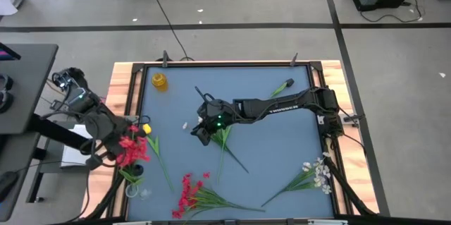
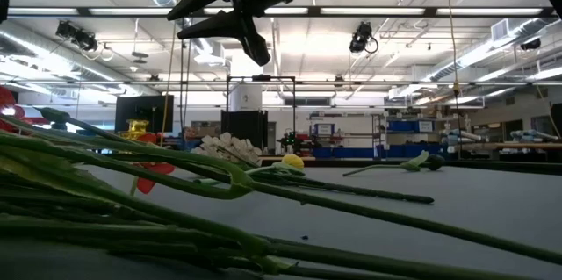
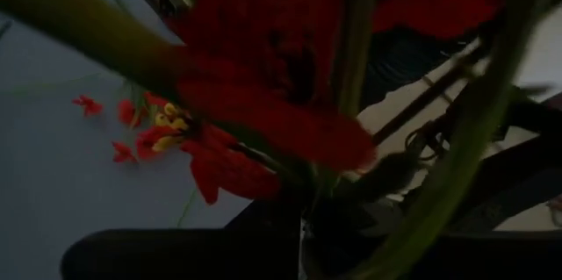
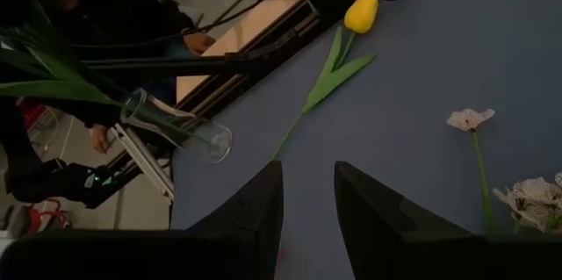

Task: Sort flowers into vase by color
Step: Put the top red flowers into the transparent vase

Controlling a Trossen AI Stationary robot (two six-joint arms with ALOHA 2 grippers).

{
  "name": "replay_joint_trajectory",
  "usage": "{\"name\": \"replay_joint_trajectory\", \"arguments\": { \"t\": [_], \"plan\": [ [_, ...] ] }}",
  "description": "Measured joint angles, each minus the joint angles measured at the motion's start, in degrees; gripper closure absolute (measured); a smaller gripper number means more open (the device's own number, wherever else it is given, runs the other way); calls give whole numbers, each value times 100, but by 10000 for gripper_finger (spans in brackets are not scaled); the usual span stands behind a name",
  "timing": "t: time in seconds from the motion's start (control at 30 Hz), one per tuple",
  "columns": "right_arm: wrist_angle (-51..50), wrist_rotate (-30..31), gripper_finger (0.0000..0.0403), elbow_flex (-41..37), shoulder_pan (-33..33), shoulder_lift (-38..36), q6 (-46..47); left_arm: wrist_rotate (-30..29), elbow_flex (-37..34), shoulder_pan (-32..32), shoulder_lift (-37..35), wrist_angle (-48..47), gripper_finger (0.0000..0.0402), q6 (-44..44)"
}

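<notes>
Hovering over the table's middle, the right gripper holds its fingers apart on nothing, a green stem just beneath it. At the left edge the left gripper is among red flowers, a yellow bud beside them; whether its fingers grip I cannot tell. More red flowers lie at the near edge, white ones at the near right corner.
</notes>
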Motion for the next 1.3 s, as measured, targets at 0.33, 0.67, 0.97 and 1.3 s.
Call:
{"name": "replay_joint_trajectory", "arguments": {
  "t": [0.33, 0.67, 0.97, 1.3],
  "plan": [
    [-2, 171, 262, 0, 41, 0, 16, 16, 0, 0, 30, -68, 312, -607],
    [-2, 205, 226, 0, 101, 0, 36, 478, 0, 2, 57, -91, 267, -1179],
    [-2, 126, 224, 0, 103, 0, 38, 826, 0, 0, 57, -489, 266, -1907],
    [-2, 121, 224, 0, 127, 0, 33, 563, 0, 2, 64, -506, 205, -3207]
  ]
}}
